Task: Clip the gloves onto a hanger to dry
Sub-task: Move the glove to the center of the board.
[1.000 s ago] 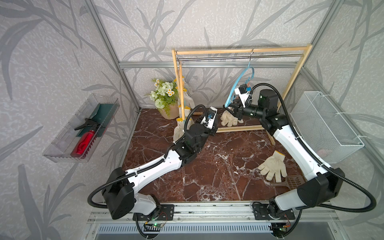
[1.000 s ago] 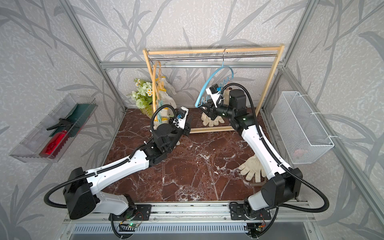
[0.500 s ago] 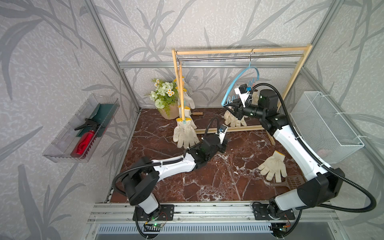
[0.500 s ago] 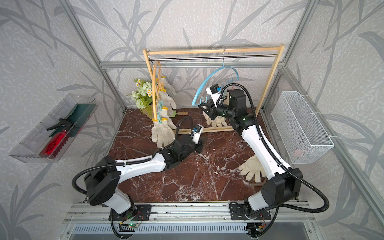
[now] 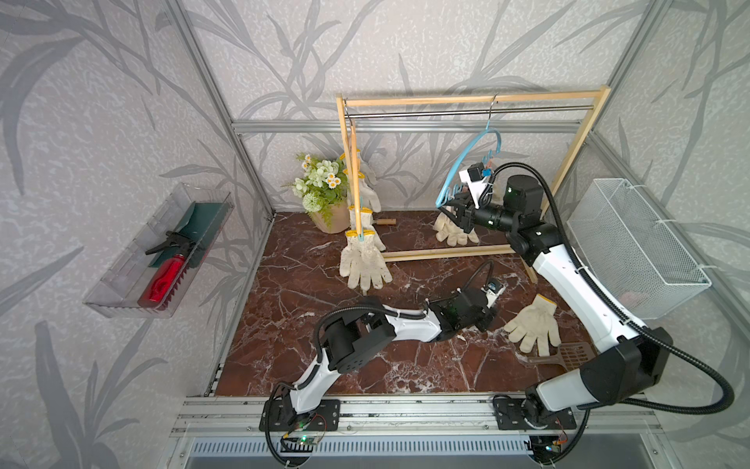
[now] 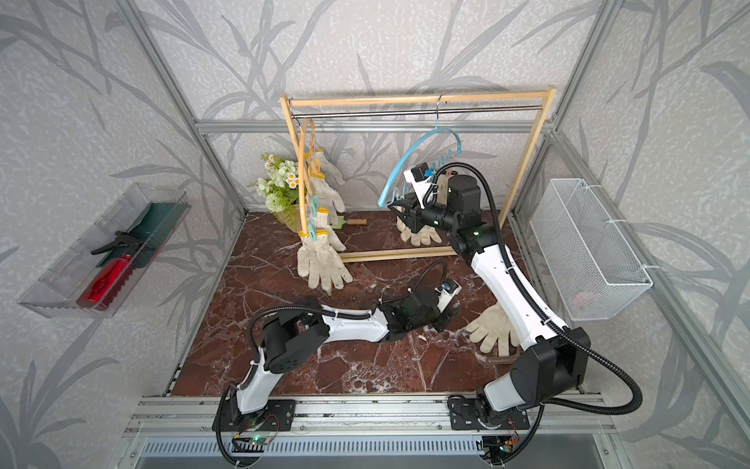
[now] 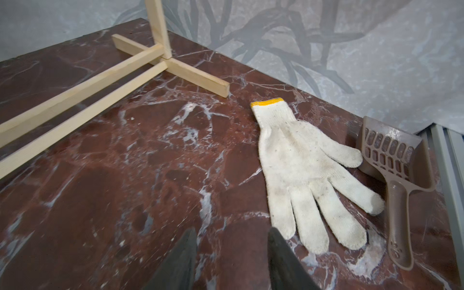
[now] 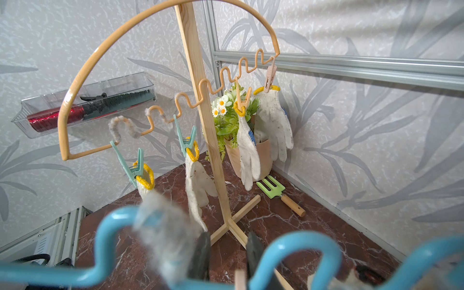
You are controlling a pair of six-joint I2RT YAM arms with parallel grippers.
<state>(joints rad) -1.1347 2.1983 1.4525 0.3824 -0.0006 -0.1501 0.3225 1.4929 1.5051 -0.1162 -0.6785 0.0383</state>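
Print on the gloves (image 7: 301, 160): none can be read.
Marks on the blue hanger (image 8: 298, 238): none can be read.
Label on the red spray bottle (image 5: 162, 280): too small to make out.
Elsewhere in the views: no text, brand, number or sign is legible.

Both top views are looking steeply down on the same whole floor (image 5: 280, 316); wrist cameras are looking close, left low, right through a blue hanger (image 8: 301, 239).

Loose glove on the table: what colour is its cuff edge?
Yellow cuff edge on an off-white knit glove; clearest in the left wrist view.
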